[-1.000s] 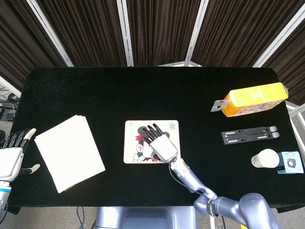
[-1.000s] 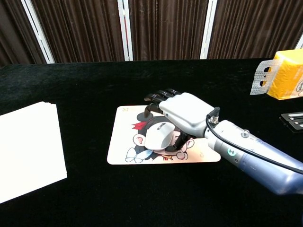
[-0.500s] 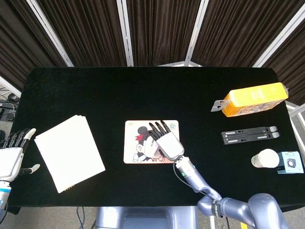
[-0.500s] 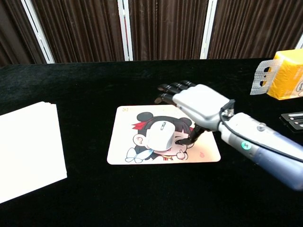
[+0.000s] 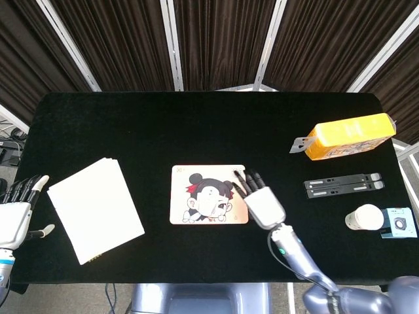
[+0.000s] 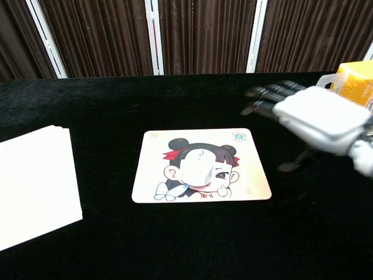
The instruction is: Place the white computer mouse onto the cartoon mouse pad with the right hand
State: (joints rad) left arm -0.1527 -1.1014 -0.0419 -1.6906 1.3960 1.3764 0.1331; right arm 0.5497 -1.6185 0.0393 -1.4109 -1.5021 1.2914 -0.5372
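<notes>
The white computer mouse lies on the middle of the cartoon mouse pad, seen from above as mouse on pad. My right hand hovers just past the pad's right edge, fingers spread and holding nothing; the chest view shows the right hand raised above the table, well right of the mouse. At the far left edge my left hand stays off the table, fingers apart and empty.
A stack of white paper lies at the left. At the right are an orange box, a black flat bracket, a white cylinder and a small blue-white box.
My right hand let go of the mouse, lifted and moved right, off the pad. The mouse stays on the pad. The left hand has not moved.
</notes>
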